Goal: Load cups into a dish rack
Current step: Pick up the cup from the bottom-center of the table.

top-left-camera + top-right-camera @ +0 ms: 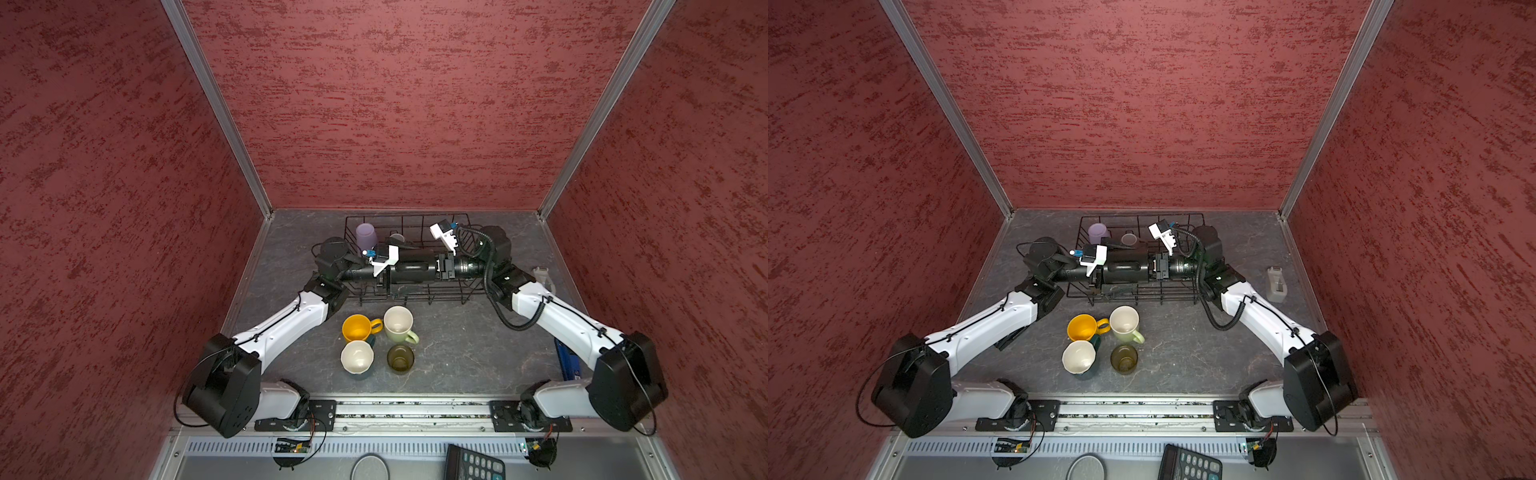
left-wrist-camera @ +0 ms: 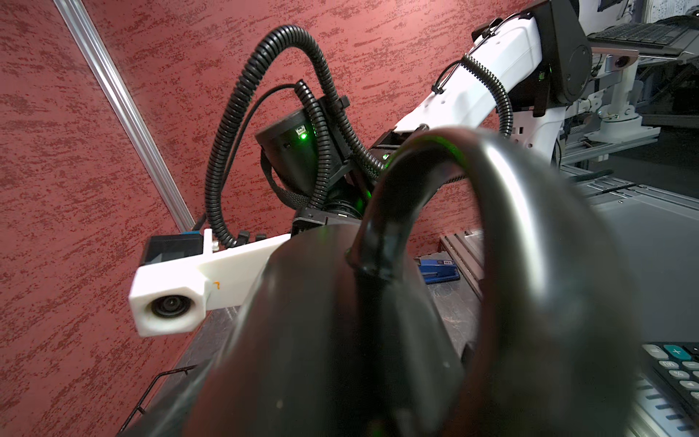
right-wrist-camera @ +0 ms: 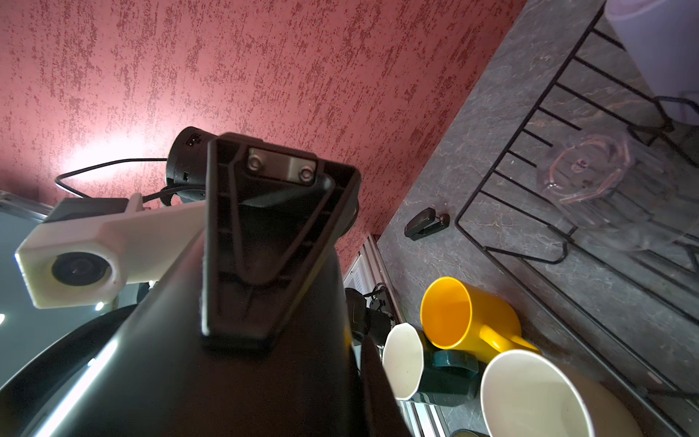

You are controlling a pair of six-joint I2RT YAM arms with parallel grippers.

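Sideways, black mug (image 1: 411,268) between tools: right tool (image 1: 436,266) tight on it, left tool (image 1: 387,278) unclear.

Dusty red walls (image 1: 395,104) carry maroon streaks, the counter (image 1: 457,353) is dark grey with pale veins, the dish rack (image 1: 415,297) is black, and there are a lilac tumbler (image 1: 366,236), a glossy black mug (image 1: 411,272), a yellow mug (image 1: 357,327), a cream-lined pale green mug (image 1: 399,326) and dark teal mug (image 1: 357,358), and an olive-brown glass (image 1: 400,358).

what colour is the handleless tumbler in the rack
Lilac; the tumbler shows best in a top view.
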